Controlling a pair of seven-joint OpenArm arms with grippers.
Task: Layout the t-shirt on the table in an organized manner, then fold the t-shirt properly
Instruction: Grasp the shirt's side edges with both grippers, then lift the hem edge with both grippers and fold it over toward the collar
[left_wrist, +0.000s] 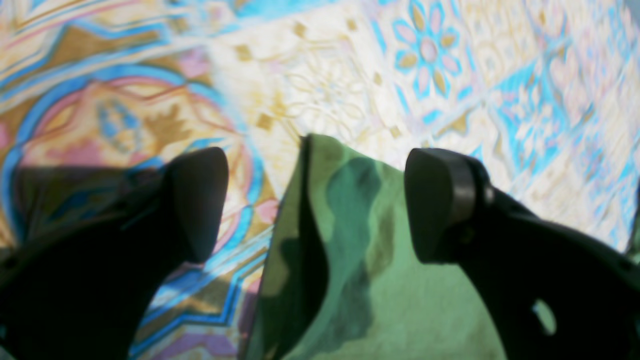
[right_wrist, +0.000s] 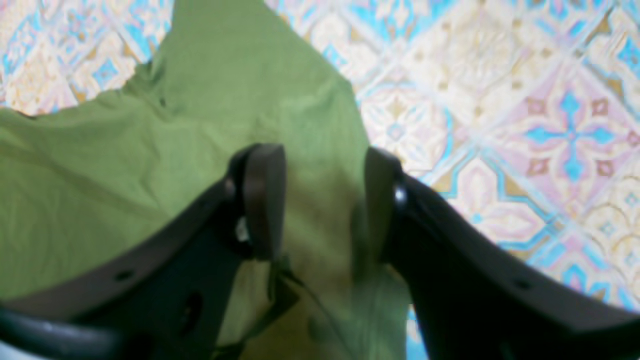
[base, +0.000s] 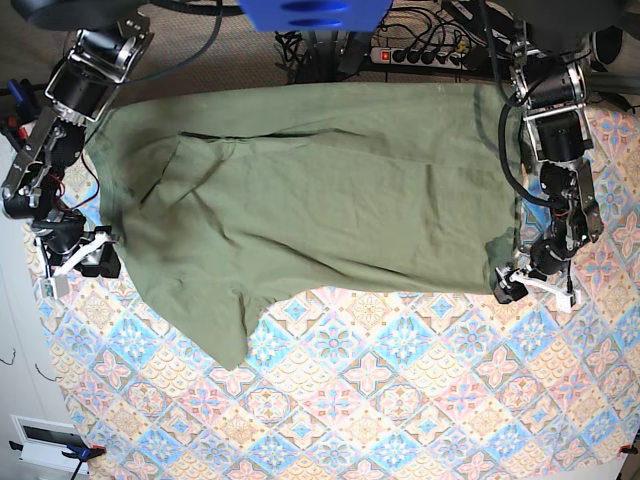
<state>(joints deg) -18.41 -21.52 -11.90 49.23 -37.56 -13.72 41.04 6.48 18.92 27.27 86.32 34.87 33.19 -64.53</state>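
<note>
The olive-green t-shirt (base: 320, 190) lies spread across the back half of the table (base: 400, 400), one sleeve pointing toward the front left. My left gripper (base: 535, 285) stands at the shirt's right front corner. In the left wrist view it is wide open (left_wrist: 315, 165), and a raised corner of the t-shirt (left_wrist: 360, 240) sits between the fingers, touching neither. At the shirt's left edge is my right gripper (base: 85, 255). Its jaws stand partly apart (right_wrist: 320, 200) over the t-shirt (right_wrist: 100, 175), with cloth lying in the gap.
The patterned table (right_wrist: 525, 125) runs bare in front of the shirt. A power strip and cables (base: 420, 50) lie behind the back edge, and a blue part (base: 310, 12) hangs above it. The table's left edge (base: 30, 330) is close to my right arm.
</note>
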